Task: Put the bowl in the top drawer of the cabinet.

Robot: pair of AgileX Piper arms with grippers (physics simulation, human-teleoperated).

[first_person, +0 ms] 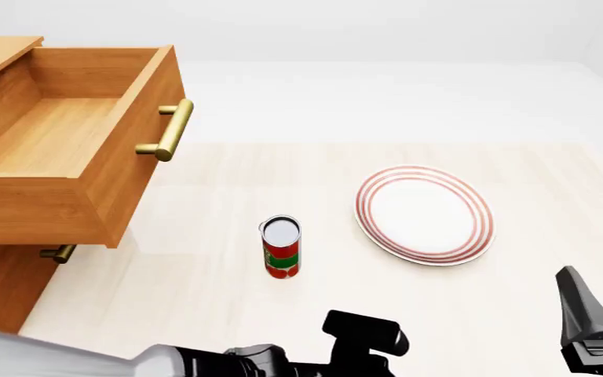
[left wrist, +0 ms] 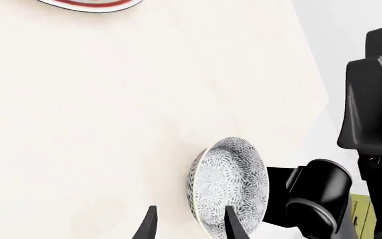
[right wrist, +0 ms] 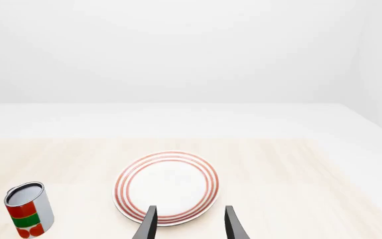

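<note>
The left gripper [left wrist: 187, 226] gapes wide, empty; the bowl [left wrist: 229, 185] lies on the table [left wrist: 78, 124] just beyond its fingertips, toward 1 o'clock. The right gripper [right wrist: 187, 226] hangs open, empty, near the counter's front right corner, well short of the plate [right wrist: 166, 185].

- A simulated tabletop test scene, not a lived-in room: blank white walls and floor surround a pale, wood-grained counter [first_person: 280, 314] with flat, even rendered lighting.
- The props hint at a kitchen or home: an orange-brown wooden cabinet [first_person: 3, 290] with its top drawer [first_person: 60, 141] pulled open, a white plate [first_person: 424, 214] with red rings, a red-and-green labelled can [first_person: 280, 247], and a patterned bowl [left wrist: 228, 184].
- Black robot arm parts at the near counter edge mark it as a robot manipulation setup.
</note>
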